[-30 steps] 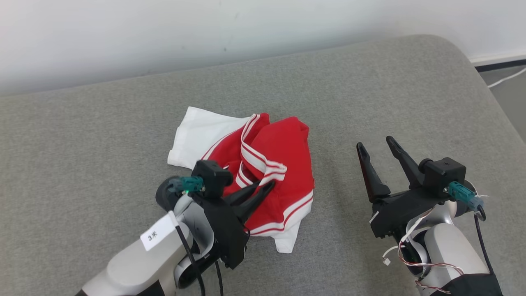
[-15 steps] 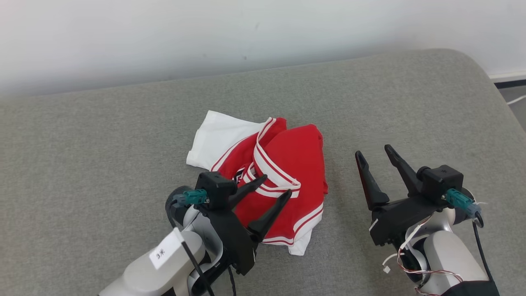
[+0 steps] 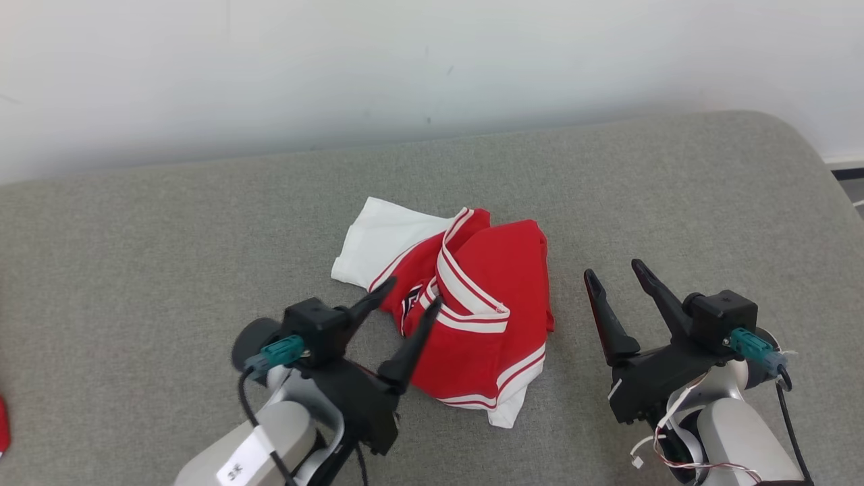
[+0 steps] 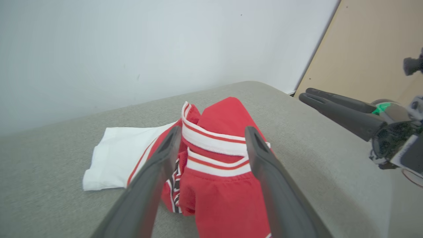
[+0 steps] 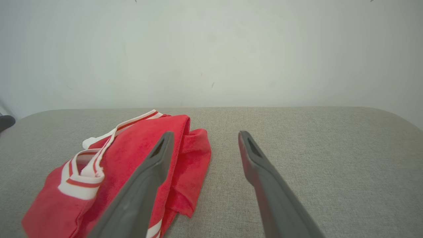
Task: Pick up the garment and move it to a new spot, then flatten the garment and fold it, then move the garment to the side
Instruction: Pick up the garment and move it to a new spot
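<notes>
A crumpled red garment (image 3: 493, 290) with white bands and a white part lies in a heap on the grey cushion (image 3: 169, 256). My left gripper (image 3: 413, 293) hovers open at the heap's near-left side, both fingers above the fabric and nothing between them. In the left wrist view the garment (image 4: 228, 115) lies just beyond my left gripper (image 4: 213, 132). My right gripper (image 3: 613, 268) stands open to the right of the heap, apart from it. The right wrist view shows the garment (image 5: 132, 145) left of my right gripper (image 5: 205, 134).
A white wall (image 3: 405, 67) runs behind the cushion. The cushion's rounded right end (image 3: 810, 155) drops to the floor. A small red thing (image 3: 3, 422) sits at the far left edge. A wooden panel (image 4: 370, 49) stands beyond the right end.
My left gripper opened and let go of the garment, then drew back a little to the left. The head camera has tilted, so the whole picture has shifted. The right gripper stayed open.
</notes>
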Available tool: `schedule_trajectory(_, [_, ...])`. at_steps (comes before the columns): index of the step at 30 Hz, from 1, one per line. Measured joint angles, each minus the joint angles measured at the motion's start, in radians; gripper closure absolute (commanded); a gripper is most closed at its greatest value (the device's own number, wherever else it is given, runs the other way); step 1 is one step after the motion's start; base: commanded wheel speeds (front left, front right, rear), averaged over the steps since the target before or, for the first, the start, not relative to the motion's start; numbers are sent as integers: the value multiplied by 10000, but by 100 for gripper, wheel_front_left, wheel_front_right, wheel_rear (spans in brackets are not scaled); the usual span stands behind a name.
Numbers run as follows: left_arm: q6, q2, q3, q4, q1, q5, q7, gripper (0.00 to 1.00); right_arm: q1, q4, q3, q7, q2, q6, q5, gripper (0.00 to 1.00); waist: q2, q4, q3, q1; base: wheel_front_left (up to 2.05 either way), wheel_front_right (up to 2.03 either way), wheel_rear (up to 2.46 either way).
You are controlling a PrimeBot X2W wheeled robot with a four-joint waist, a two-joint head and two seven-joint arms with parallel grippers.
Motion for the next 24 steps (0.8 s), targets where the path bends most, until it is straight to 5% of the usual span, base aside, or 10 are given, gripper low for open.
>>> schedule_trajectory(12, [1446, 997, 2372, -1638, 1954, 1538, -21, 0, 483, -146, -163, 174, -2, 0, -84, 0, 0, 372, -511, -1, 0, 0, 0])
schedule_trajectory(24, [2065, 1488, 3576, -2334, 3495, 2270, -21, 0, 848, -182, -650, 174, 2, 0, -121, 0, 0, 835, -860, -1, 0, 0, 0])
